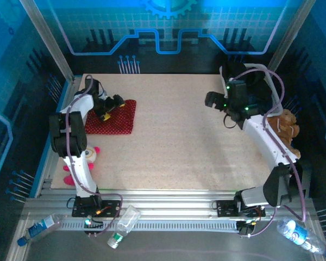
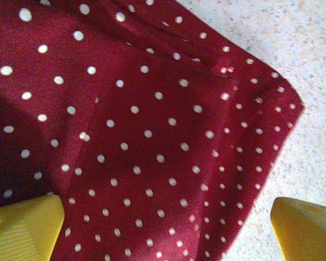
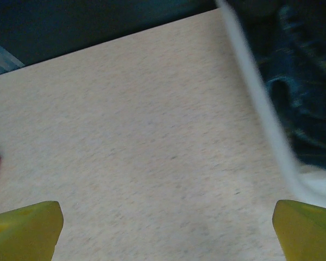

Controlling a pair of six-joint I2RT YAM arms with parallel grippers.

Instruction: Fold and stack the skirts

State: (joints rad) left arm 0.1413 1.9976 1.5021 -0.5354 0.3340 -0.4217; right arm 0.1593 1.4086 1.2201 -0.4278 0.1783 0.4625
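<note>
The pink-and-white plush doll lies at the table's left edge, partly behind the left arm. That arm stands on its base at the near left, rises steeply, then bends and reaches toward the far left corner, its wrist turned down over the cloth.

The left gripper hangs just above the red skirt, which lies flattened and folded on the far left part of the table. In the left wrist view the red skirt, with small white dots, lies in overlapping layers with one corner pointing to bare tabletop. The two yellow fingertips sit at opposite bottom corners of that view. The left gripper has its jaws spread wide with nothing between them; whether the tips touch the cloth I cannot tell.

The middle of the table is bare speckled surface.

The right arm climbs from its near right base along the right edge, folds at the elbow by the near right corner and points its wrist leftward and down. The right gripper hovers over the table. From its wrist camera the right gripper is also spread wide and empty, with yellow fingertips over bare table.

To its right, dark blue denim lies blurred behind a white rim. The brown teddy bear sits at the right edge.
</note>
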